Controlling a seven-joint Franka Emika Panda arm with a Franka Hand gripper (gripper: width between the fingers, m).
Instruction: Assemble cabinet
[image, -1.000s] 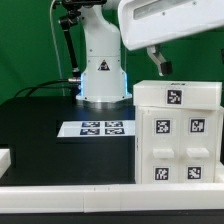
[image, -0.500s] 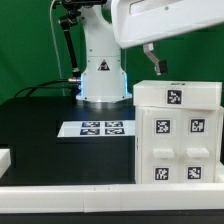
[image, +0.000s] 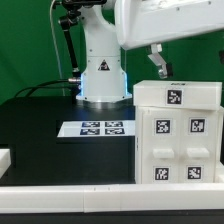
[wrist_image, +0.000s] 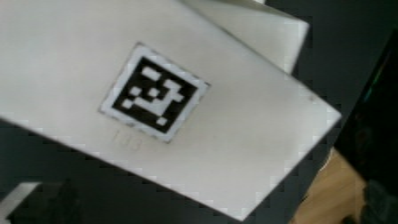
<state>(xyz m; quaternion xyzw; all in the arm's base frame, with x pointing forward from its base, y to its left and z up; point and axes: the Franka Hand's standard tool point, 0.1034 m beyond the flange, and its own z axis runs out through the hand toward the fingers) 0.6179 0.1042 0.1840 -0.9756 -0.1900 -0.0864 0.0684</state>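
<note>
The cabinet (image: 177, 133) is a white boxy body at the exterior view's right, near the front edge of the black table. Black-and-white tags sit on its front and top. My gripper (image: 158, 72) hangs just above the cabinet's top, apart from it and holding nothing. One dark finger (image: 157, 60) shows below the white hand, and the jaws look spread. The wrist view is filled by the cabinet's white top face (wrist_image: 231, 130) with one tag (wrist_image: 157, 90), seen close and tilted.
The marker board (image: 95, 128) lies flat on the black table, left of the cabinet. The robot base (image: 101, 70) stands behind it. A white rail (image: 70, 192) runs along the table's front edge, with a small white part (image: 4, 158) at the far left.
The gripper shifted a little toward the exterior view's left and up, then came back right and down over the cabinet's top. The cabinet has not moved.
</note>
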